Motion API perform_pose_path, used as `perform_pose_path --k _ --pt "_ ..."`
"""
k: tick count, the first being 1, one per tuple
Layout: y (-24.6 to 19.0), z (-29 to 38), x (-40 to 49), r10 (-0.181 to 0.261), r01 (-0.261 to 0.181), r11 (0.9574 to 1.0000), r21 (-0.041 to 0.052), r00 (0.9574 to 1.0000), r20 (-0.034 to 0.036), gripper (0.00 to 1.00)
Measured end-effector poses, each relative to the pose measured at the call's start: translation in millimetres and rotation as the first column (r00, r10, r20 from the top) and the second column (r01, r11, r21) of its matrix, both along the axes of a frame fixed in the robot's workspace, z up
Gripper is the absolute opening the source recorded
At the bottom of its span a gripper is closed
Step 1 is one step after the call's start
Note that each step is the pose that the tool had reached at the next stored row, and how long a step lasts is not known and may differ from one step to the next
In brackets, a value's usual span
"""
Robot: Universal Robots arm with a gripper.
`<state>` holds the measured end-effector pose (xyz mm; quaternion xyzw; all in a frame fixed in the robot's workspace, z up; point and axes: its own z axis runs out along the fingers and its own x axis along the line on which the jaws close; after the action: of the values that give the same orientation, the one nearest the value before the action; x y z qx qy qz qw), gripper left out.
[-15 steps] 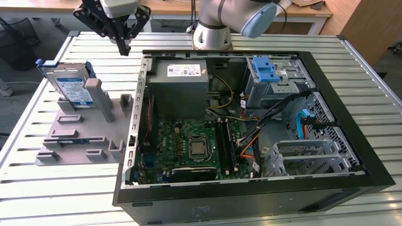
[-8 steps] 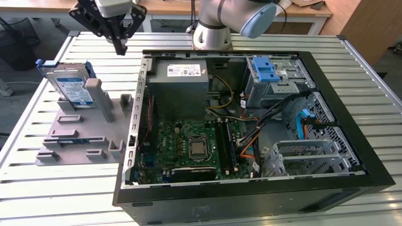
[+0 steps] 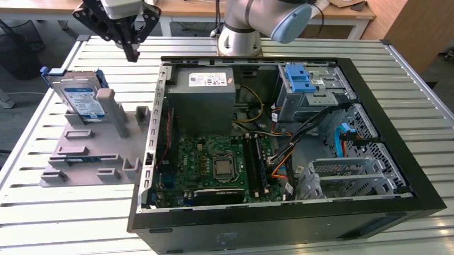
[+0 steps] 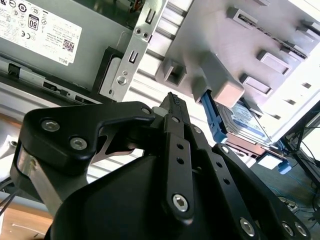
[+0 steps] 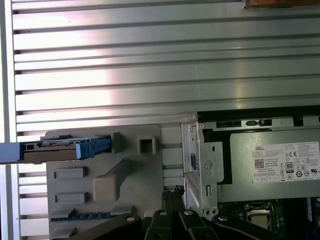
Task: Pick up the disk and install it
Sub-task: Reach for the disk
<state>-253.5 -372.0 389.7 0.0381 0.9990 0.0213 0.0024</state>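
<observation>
The disk (image 3: 78, 99) is a silver hard drive with a white and blue label and a blue frame. It stands on edge in a grey holder (image 3: 89, 154) on the table, at the exterior view's left. My black gripper (image 3: 132, 54) hangs above the table behind the holder, between the disk and the open computer case (image 3: 284, 212). Its fingers are shut with nothing between them, apart from the disk. In the second wrist view the fingertips (image 4: 172, 100) point toward the holder and the disk (image 4: 247, 120). The first wrist view shows the disk (image 5: 55, 150) edge-on past the gripper (image 5: 172, 192).
The case lies open with a grey power supply (image 3: 206, 90), a motherboard (image 3: 220, 164), loose cables and a blue-latched drive bay (image 3: 299, 79). The arm's base (image 3: 241, 32) stands behind the case. The slatted metal table (image 3: 42, 223) ends close to the holder at the exterior view's left.
</observation>
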Motion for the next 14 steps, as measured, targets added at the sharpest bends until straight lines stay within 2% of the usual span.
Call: perform_pose_path --k 9,14 --pt "1.3 -0.3 -8.3 0.000 0.000 1.0000 0.0001 1.0000 0.0001 0.11" --pt "1.3 -0.3 -9.1 0.000 0.000 1.0000 -0.0001 1.0000 -0.0001 0.11"
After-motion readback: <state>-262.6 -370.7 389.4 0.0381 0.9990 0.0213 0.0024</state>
